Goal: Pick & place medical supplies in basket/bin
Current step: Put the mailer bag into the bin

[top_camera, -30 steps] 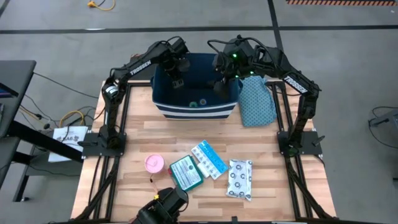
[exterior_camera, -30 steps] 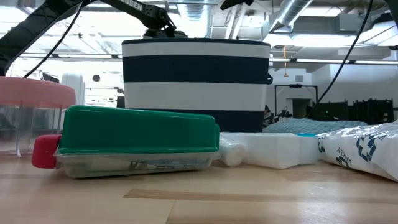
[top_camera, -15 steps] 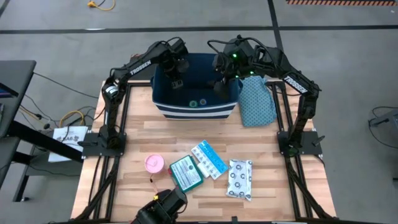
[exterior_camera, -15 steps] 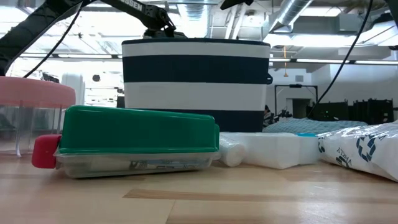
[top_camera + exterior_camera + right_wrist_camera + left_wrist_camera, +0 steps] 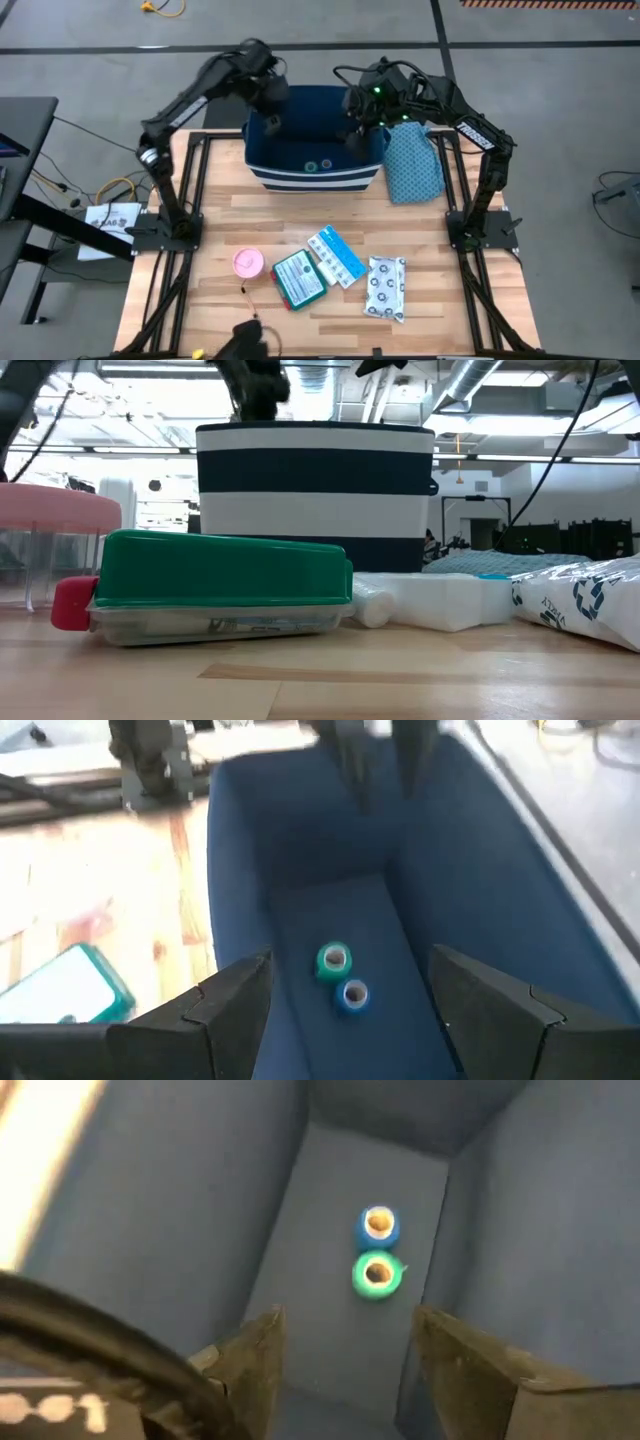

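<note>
Nearest the front edge of the table (image 5: 215, 300) lies a row of supplies: a clear round tub with a pink lid and a thin swab stick (image 5: 245, 291) just beside it, a teal flat box (image 5: 299, 278), a light-blue and white packet (image 5: 336, 256) touching the box's far corner, and a white ring-patterned pouch (image 5: 386, 288) a little apart at the right end. All of these sit well apart from both grippers, on the near side of them. Farther back stands the navy bin (image 5: 262, 175) with white stripes near its base, and a teal dotted cloth (image 5: 413, 164) lies against its right wall. On the bin's floor a small green tape roll (image 5: 376, 1274) and a small blue roll (image 5: 378, 1224) lie side by side, touching or very nearly so. The left gripper (image 5: 271, 119) hangs over the bin's left part with its fingers (image 5: 250, 1365) spread and nothing between them, the two rolls below and ahead of it. The right gripper (image 5: 351, 137) hangs over the bin's right part, fingers (image 5: 232, 1000) likewise parted and empty, the rolls just below it.
</note>
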`<state>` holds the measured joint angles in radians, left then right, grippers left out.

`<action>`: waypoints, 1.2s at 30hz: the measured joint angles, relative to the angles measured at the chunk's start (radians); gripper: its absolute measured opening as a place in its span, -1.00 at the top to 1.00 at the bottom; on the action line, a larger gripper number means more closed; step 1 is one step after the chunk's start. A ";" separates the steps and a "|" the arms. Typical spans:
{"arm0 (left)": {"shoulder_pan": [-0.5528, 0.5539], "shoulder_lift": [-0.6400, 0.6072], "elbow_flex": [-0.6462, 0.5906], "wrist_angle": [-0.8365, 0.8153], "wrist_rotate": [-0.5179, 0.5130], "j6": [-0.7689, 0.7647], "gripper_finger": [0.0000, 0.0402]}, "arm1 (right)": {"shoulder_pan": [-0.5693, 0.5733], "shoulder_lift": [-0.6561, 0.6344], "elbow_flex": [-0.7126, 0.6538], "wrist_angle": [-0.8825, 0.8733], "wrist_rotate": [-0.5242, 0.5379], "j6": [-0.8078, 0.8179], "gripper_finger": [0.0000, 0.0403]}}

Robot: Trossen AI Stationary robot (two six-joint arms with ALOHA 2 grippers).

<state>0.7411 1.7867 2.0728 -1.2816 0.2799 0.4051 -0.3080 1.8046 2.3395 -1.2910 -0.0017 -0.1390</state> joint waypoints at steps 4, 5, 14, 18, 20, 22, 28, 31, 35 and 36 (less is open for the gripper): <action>-0.019 -0.107 0.000 0.001 0.018 -0.004 -0.05 | 0.000 0.000 0.000 -0.090 0.000 0.000 -0.29; -0.027 -0.131 0.000 0.001 0.024 -0.006 -0.05 | 0.000 0.000 0.000 -0.115 0.000 0.001 -0.29; -0.131 -0.297 0.001 -0.015 0.031 -0.087 -0.05 | 0.046 0.000 0.000 -0.278 0.000 0.166 -0.29; -0.195 -0.337 0.001 -0.055 0.034 -0.124 -0.05 | 0.121 -0.021 0.001 -0.281 0.000 0.205 -0.29; -0.231 -0.349 0.001 -0.080 0.034 -0.147 -0.05 | 0.162 -0.029 0.001 -0.280 0.000 0.230 -0.29; -0.272 -0.359 0.001 -0.089 0.033 -0.179 -0.05 | 0.210 -0.032 0.000 -0.280 0.002 0.260 -0.29; -0.412 -0.396 0.001 -0.099 0.027 -0.309 -0.05 | 0.385 -0.086 -0.027 -0.279 0.075 0.371 -0.29; -0.510 -0.421 0.000 -0.074 -0.031 -0.403 -0.05 | 0.486 -0.128 -0.078 -0.279 0.166 0.484 -0.29; -0.713 -0.440 0.000 0.011 -0.224 -0.525 -0.05 | 0.631 -0.195 -0.192 -0.281 0.327 0.680 -0.29; -0.772 -0.441 0.000 0.026 -0.287 -0.547 -0.05 | 0.668 -0.211 -0.226 -0.277 0.359 0.737 -0.29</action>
<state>-0.0307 1.3457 2.0727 -1.2556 -0.0071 -0.1417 0.3603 1.5936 2.1132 -1.5677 0.3569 0.5980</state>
